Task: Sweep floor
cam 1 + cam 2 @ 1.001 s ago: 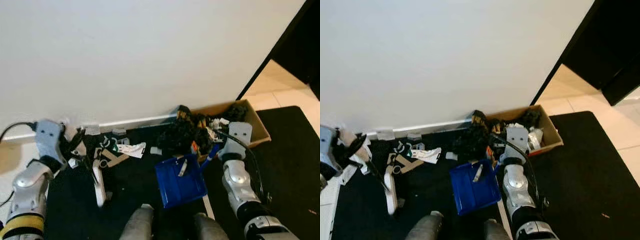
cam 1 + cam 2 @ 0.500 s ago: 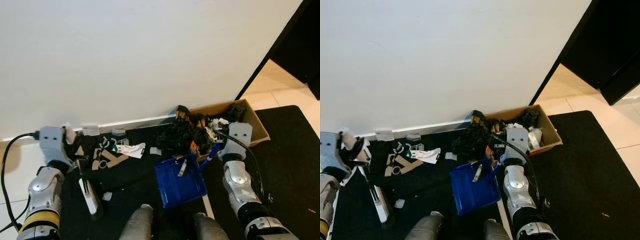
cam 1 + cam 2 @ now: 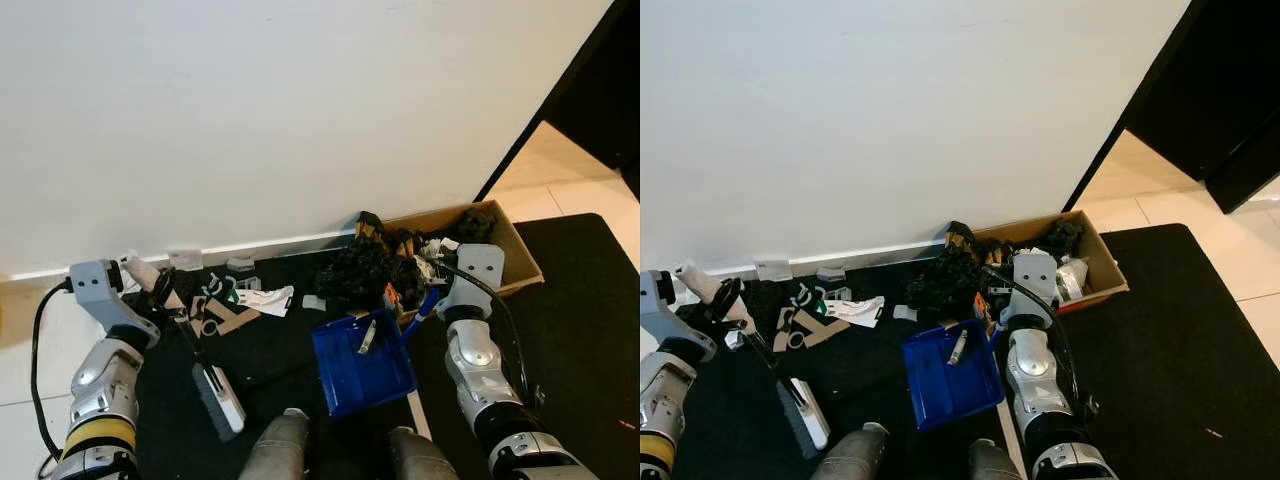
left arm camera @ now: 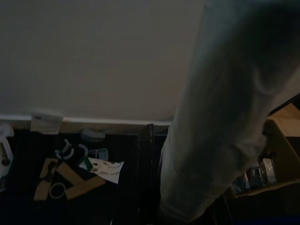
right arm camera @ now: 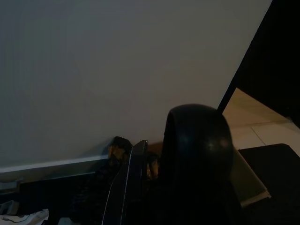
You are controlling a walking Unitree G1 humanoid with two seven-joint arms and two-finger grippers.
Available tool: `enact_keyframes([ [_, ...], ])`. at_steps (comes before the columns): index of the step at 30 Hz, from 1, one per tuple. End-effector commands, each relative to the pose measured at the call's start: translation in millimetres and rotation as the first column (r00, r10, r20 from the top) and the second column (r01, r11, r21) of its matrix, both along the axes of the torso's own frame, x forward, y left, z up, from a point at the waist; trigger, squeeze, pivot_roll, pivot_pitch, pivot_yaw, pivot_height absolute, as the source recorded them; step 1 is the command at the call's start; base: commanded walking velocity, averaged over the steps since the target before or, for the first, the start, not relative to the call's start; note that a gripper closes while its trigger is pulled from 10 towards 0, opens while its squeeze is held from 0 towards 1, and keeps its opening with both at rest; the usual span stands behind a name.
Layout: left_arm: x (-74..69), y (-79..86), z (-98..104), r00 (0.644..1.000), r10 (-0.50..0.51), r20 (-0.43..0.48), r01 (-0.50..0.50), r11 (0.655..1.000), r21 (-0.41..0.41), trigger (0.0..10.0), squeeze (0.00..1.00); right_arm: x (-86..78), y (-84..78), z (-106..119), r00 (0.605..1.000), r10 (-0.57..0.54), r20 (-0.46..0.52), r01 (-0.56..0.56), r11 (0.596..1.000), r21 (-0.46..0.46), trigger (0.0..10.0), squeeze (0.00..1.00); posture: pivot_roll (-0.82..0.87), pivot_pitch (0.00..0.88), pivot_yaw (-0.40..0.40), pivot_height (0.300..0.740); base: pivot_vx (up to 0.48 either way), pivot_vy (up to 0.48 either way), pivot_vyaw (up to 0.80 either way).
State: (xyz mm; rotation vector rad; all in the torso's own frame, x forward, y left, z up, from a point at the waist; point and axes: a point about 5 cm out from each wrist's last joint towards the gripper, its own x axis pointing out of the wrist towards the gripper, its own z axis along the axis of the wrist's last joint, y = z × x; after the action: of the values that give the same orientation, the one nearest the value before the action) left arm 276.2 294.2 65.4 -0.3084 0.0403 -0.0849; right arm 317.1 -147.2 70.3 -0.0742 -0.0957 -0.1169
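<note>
Blue dustpan sitting lower centre, right gripper clamping its handle. Left gripper clamping brush, lower left. Risk: brush head missing paper scraps near baseboard, scattering them past pan.

Dustpan on mat ahead of the feet, brush to its left, paper scraps behind brush near wall, cardboard box rightward against wall, dark clutter heap at box's left end, doorway far right
</note>
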Motion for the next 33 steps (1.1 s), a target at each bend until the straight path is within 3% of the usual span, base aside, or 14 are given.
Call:
enact_keyframes([
  [1, -15.4, -10.5, -32.6, 0.991, -0.027, -0.128, 0.007, 0.988, -0.152, 10.0, 0.0, -10.5, -3.8, -19.7, 0.996, -0.009, -0.092, 0.008, 1.0, -0.011, 10.0, 0.0, 0.18, 0.246, -0.041, 0.74, 0.0, 0.0, 0.0],
  [11, -17.6, -5.2, -24.4, 0.997, -0.019, -0.074, 0.007, 0.986, -0.164, 10.0, 0.0, -10.7, -2.7, -20.4, 0.995, -0.01, -0.096, 0.009, 1.0, -0.009, 10.0, 0.0, 0.19, 0.25, -0.043, 0.74, 0.0, 0.0, 0.0],
  [15, -18.4, 7.7, -13.5, 0.999, 0.019, -0.031, -0.023, 0.99, -0.138, 10.0, 0.0, -10.6, -2.2, -19.9, 0.996, -0.009, -0.093, 0.009, 1.0, -0.007, 10.0, 0.0, 0.19, 0.254, -0.042, 0.74, 0.0, 0.0, 0.0],
  [19, -24.3, 39.3, 3.1, 0.992, 0.127, 0.017, -0.125, 0.986, -0.112, 10.0, 0.0, -11.7, -5.0, -21.5, 0.995, -0.015, -0.099, 0.014, 1.0, -0.009, 10.0, 0.0, 0.2, 0.256, -0.043, 0.74, 0.0, 0.0, 0.0],
  [21, -27.4, 53.6, 9.0, 0.982, 0.189, 0.025, -0.183, 0.972, -0.145, 10.0, 0.0, -11.8, -4.9, -21.8, 0.995, -0.014, -0.101, 0.014, 1.0, -0.009, 10.0, 0.0, 0.2, 0.257, -0.042, 0.74, 0.0, 0.0, 0.0],
  [26, -33.9, 70.3, 14.4, 0.97, 0.243, 0.025, -0.234, 0.956, -0.179, 10.0, 0.0, -10.9, -2.0, -21.2, 0.995, -0.009, -0.1, 0.009, 1.0, -0.005, 10.0, 0.0, 0.2, 0.255, -0.043, 0.74, 0.0, 0.0, 0.0],
  [33, -40.9, 76.7, 16.5, 0.965, 0.259, 0.036, -0.248, 0.949, -0.194, 10.0, 0.0, -10.5, -2.5, -20.9, 0.995, -0.01, -0.099, 0.009, 1.0, -0.004, 10.0, 0.0, 0.21, 0.254, -0.043, 0.74, 0.0, 0.0, 0.0],
])
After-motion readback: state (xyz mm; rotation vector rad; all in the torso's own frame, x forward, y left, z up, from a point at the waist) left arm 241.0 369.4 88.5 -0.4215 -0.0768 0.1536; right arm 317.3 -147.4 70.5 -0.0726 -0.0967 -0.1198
